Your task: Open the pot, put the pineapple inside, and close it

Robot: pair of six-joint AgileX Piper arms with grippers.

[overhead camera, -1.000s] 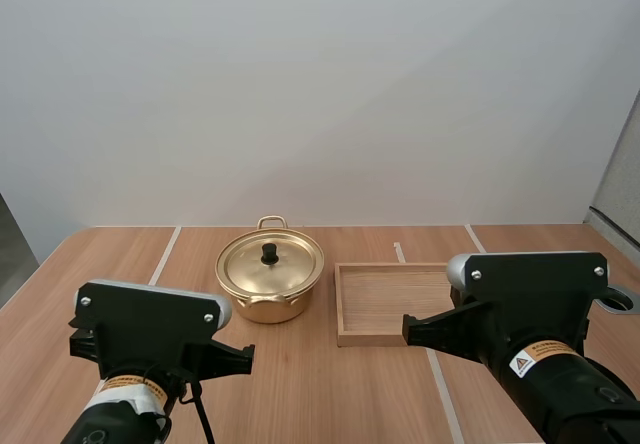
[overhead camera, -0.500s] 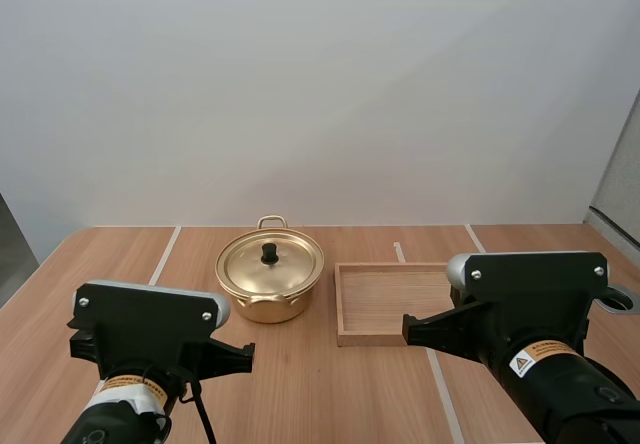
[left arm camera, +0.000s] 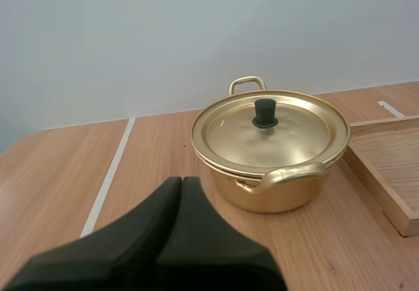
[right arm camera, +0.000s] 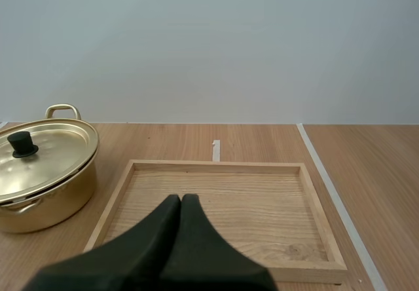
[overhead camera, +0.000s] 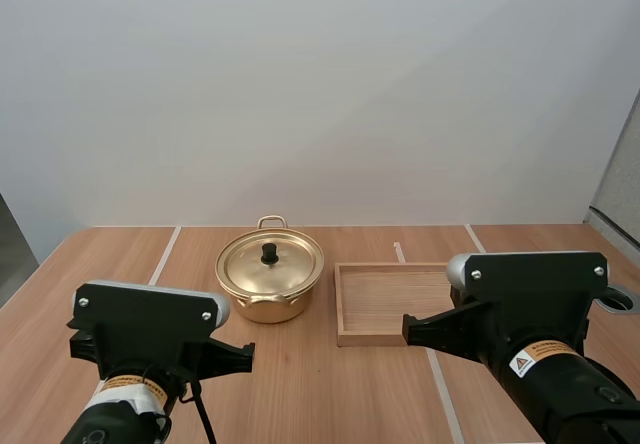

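Left end effector [left arm camera: 182,179] pressed together on nothing above worktop [left arm camera: 59,173]; right end effector [right arm camera: 181,197] likewise, facing wooden tray [right arm camera: 216,166]; pot [left arm camera: 275,196], lid [left arm camera: 294,134] on, ahead and slightly right of left one, so left arm judged nearer to knob [left arm camera: 264,113].

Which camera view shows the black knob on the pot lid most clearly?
The left wrist view: the knob is near and seen whole, standing upright in the middle of the lid. The high view shows it from above and far off. The right wrist view shows it from the side, farther away.
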